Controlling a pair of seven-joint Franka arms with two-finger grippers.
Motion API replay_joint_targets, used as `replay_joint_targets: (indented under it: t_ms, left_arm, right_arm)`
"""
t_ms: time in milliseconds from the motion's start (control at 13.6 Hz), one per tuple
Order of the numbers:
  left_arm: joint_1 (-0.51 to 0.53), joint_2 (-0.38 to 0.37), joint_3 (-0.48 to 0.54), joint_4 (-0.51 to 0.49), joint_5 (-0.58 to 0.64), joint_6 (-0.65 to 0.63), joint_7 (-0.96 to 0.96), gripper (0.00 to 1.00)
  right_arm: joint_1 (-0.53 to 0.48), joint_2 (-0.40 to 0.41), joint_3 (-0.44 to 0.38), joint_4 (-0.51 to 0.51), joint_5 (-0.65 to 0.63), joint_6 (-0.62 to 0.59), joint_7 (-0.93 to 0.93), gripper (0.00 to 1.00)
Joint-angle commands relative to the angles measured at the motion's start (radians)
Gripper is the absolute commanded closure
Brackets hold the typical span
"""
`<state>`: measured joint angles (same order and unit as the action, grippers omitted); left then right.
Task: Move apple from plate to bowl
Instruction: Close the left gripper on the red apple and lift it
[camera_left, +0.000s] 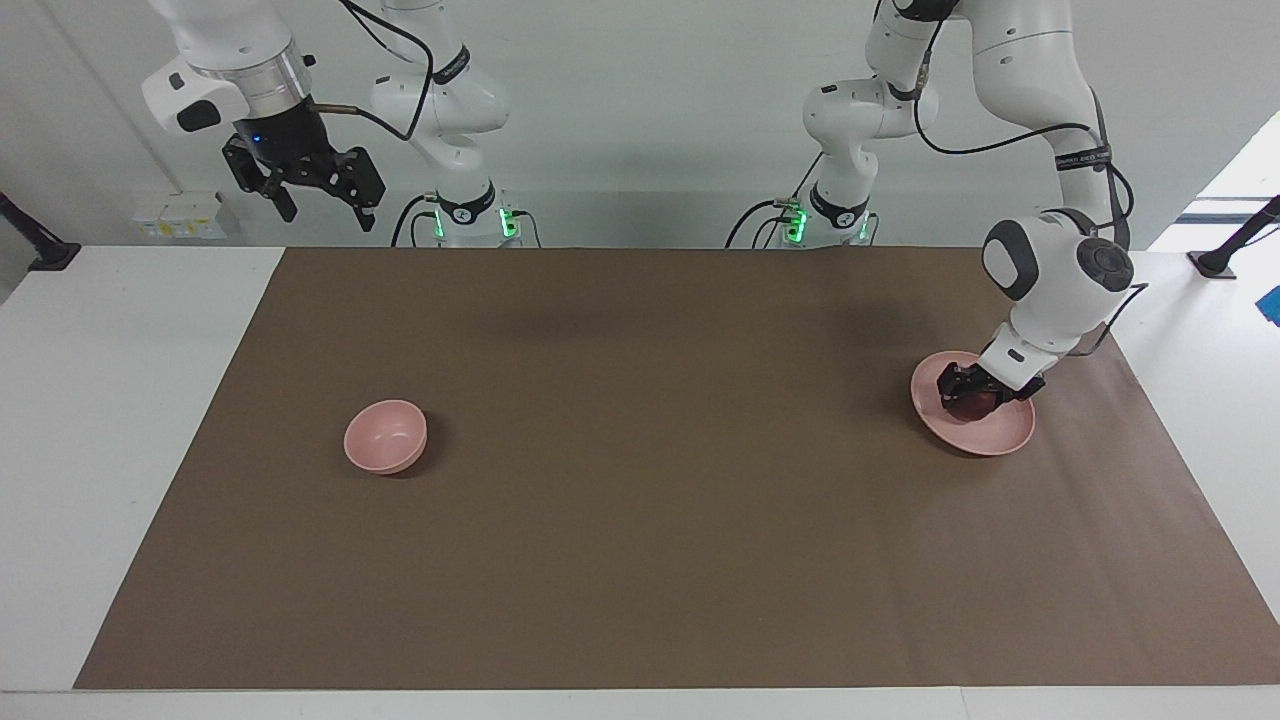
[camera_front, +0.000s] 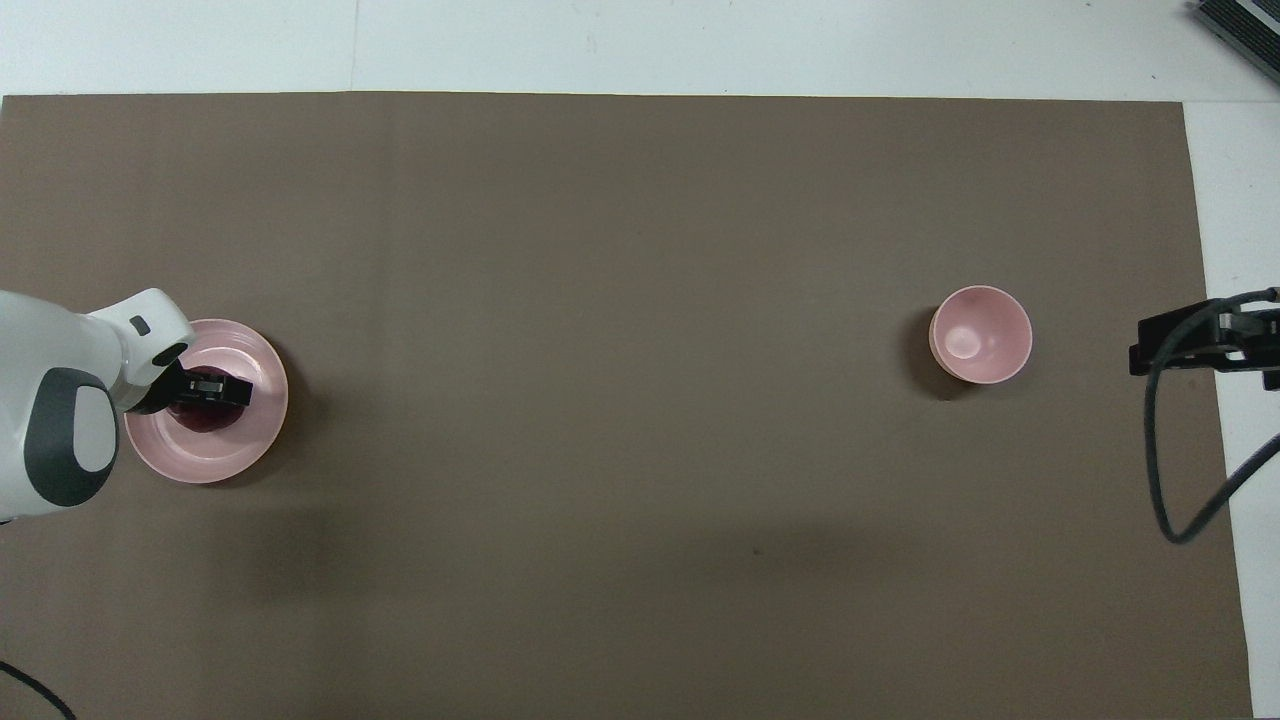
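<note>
The dark red apple (camera_left: 976, 405) lies in the wide pale pink plate (camera_left: 990, 436) toward the left arm's end of the table. My left gripper (camera_left: 966, 393) is down in the plate, right at the apple, and hides most of it. In the overhead view the left gripper (camera_front: 212, 388) covers the apple (camera_front: 203, 417) on the plate (camera_front: 215, 460). The small deep pink bowl (camera_left: 385, 436) stands empty toward the right arm's end and shows in the overhead view too (camera_front: 980, 334). My right gripper (camera_left: 322, 208) waits open, high above the table's edge at its own end.
A brown mat (camera_left: 640, 520) covers most of the white table. The right gripper's cable (camera_front: 1165, 470) hangs in a loop over the mat's edge beside the bowl. Nothing else stands on the mat between plate and bowl.
</note>
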<state>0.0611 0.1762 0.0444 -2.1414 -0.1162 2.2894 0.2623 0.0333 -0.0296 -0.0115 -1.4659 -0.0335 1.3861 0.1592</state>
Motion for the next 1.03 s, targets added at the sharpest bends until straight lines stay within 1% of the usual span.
replay_joint_targets:
  t_ms: [0, 148, 369, 443, 590, 738, 886, 959]
  left_arm:
    - [-0.001, 0.029, 0.006, 0.069, -0.086, -0.053, -0.015, 1.00]
    - [-0.003, 0.029, 0.009, 0.113, -0.086, -0.102, -0.043, 1.00]
    - [-0.007, 0.022, 0.009, 0.141, -0.085, -0.117, -0.097, 1.00]
    - [-0.009, 0.026, 0.009, 0.165, -0.086, -0.152, -0.118, 1.00]
    - [-0.011, 0.035, 0.008, 0.247, -0.085, -0.264, -0.176, 1.00]
    - [-0.018, 0.034, 0.000, 0.293, -0.089, -0.336, -0.233, 1.00]
    - [-0.033, 0.035, -0.004, 0.356, -0.112, -0.433, -0.309, 1.00]
    - [-0.037, 0.034, -0.009, 0.377, -0.153, -0.476, -0.357, 1.00]
  right_arm:
    - [-0.007, -0.019, 0.002, -0.021, -0.002, 0.004, -0.023, 0.00]
    - [-0.007, -0.019, 0.002, -0.021, 0.000, 0.004, -0.023, 0.00]
    - [-0.007, -0.019, 0.002, -0.021, -0.002, 0.004, -0.023, 0.00]
    - [-0.007, -0.019, 0.002, -0.021, -0.002, 0.004, -0.023, 0.00]
    - [-0.007, -0.019, 0.002, -0.021, 0.000, 0.004, -0.023, 0.00]
    - [-0.007, -0.019, 0.002, -0.021, 0.000, 0.004, -0.023, 0.00]
    - [-0.007, -0.019, 0.002, -0.021, 0.000, 0.004, -0.023, 0.00]
    - [-0.007, -0.019, 0.002, -0.021, -0.002, 0.004, -0.023, 0.00]
